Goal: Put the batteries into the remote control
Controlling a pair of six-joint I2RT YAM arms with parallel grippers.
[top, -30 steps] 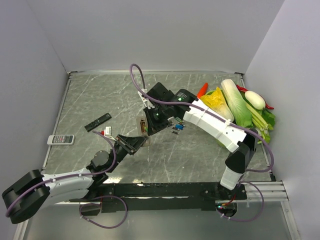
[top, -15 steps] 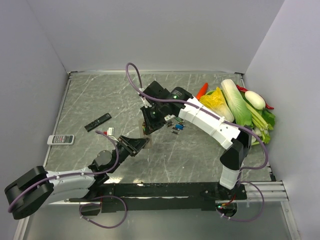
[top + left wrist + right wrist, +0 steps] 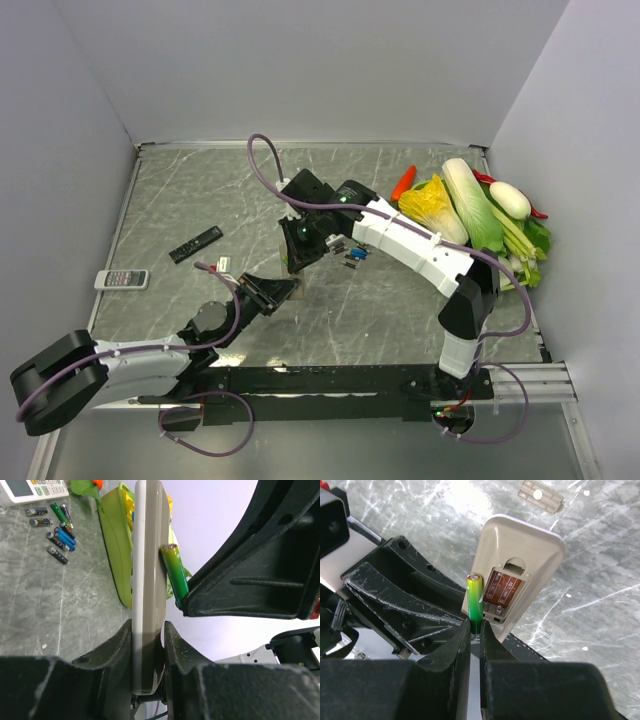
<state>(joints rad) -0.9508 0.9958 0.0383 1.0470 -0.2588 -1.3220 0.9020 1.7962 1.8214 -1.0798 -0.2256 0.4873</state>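
Top view: left pincer [image 3: 272, 293] and right pincer [image 3: 300, 250] meet mid-tabletop [image 3: 200, 190], their loads too small to make out; spare batteries [image 3: 353, 255] lie just beside. Left wrist: left pincer is clamped on the lower end of the remote control [image 3: 147, 605], which stands on edge. The green battery [image 3: 175, 572] rests against its back, near parallel to its long axis. Right wrist: right pincer is clamped on that battery's lower end, just left of the open battery bay [image 3: 502, 592]; the bay's contacts are hard to make out.
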